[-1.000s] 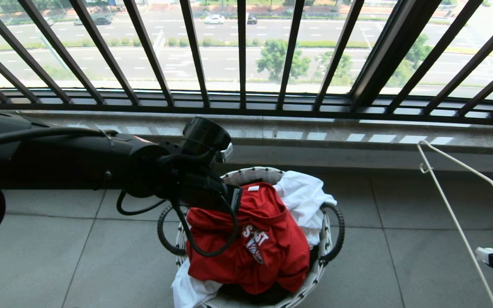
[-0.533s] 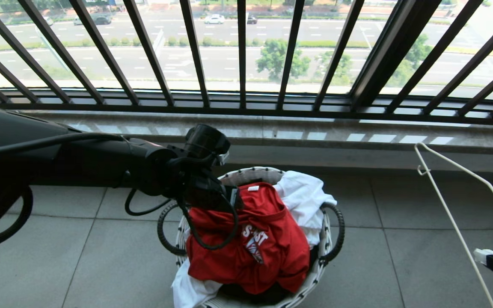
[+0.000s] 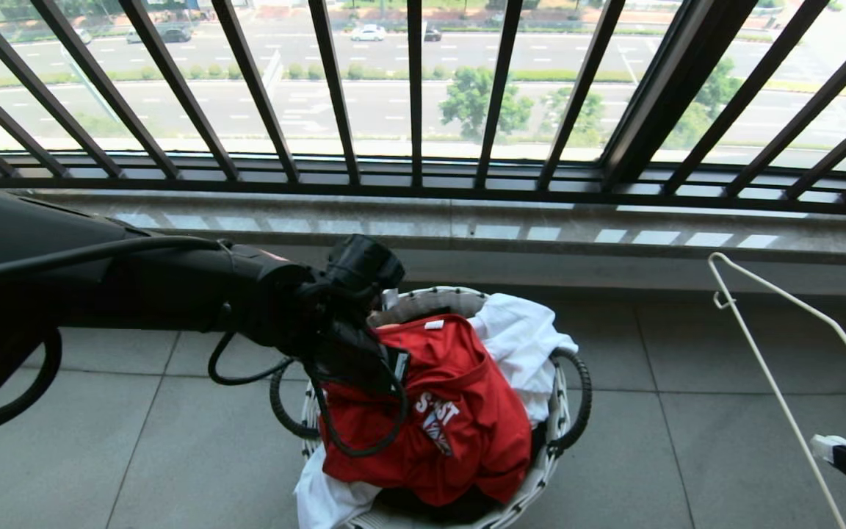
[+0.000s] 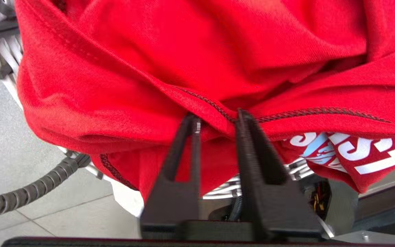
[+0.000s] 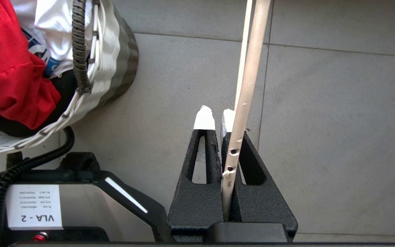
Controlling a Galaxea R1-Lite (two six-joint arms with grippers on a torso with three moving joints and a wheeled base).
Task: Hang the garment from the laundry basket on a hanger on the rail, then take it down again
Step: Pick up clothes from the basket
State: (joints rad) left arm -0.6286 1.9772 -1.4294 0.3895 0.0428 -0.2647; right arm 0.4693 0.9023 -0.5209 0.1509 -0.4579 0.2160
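Observation:
The red garment lies on top of the pile in the laundry basket, its white print showing. My left gripper reaches down into the garment's left side, closing on a stitched fold of the red cloth. In the head view the black wrist hides most of its fingers. At the far right, low over the floor, my right gripper is shut on the cream wire hanger, which slants up from it. The rail is out of view.
A white garment lies under and beside the red one, with dark cloth low in the basket. The black barred balcony railing and a stone ledge run behind the basket. Grey floor tiles surround it. My base shows in the right wrist view.
My left wrist has sunk lower onto the red garment in the basket. The hanger in my right gripper has dropped slightly. The basket and clothes have stayed put.

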